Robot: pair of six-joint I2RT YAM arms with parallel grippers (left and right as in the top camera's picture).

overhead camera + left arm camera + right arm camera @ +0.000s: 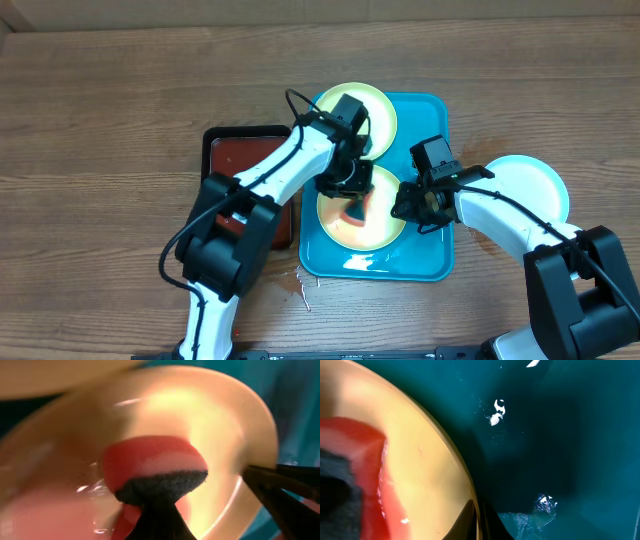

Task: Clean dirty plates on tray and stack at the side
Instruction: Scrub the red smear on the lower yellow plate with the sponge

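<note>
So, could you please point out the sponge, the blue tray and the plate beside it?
sponge [150, 457], left wrist view, its red top.
blue tray [427, 258], overhead view, bare floor near a corner.
side plate [530, 178], overhead view, its centre.

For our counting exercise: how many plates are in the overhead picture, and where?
3. The first plate lies at the far end of the tray; the second plate mid-tray; the third plate on the table, right of the tray. Others could be stacked underneath, hidden.

no readable text, label, brand, number or sign shows in any of the views.
</note>
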